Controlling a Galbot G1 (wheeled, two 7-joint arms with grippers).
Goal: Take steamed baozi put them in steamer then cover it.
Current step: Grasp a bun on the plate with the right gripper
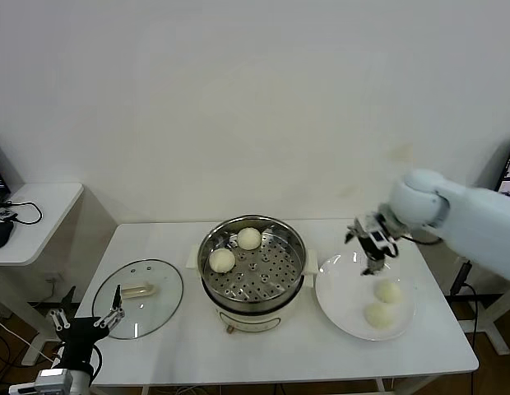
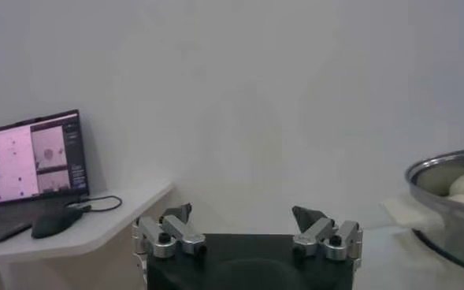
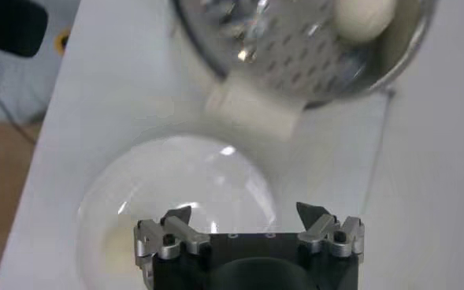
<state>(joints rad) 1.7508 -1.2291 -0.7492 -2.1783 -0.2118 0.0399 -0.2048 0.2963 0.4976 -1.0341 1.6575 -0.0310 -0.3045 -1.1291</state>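
1. Steel steamer (image 1: 252,265): two baozi (image 1: 222,260) inside, beside right gripper (image 1: 372,254).
2. Two more on plate (image 1: 337,288) just below it; jaws wide, empty.
3. Cover (image 1: 138,298) off, near left gripper (image 1: 89,319), seemingly open, idle.

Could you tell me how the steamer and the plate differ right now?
The steamer is a deep, shiny metal basket with a perforated floor, on a cream base; the plate is flat, plain and white. The steamer stands mid-table; the plate lies to its right, under the open right gripper. Both are round and each holds two baozi.
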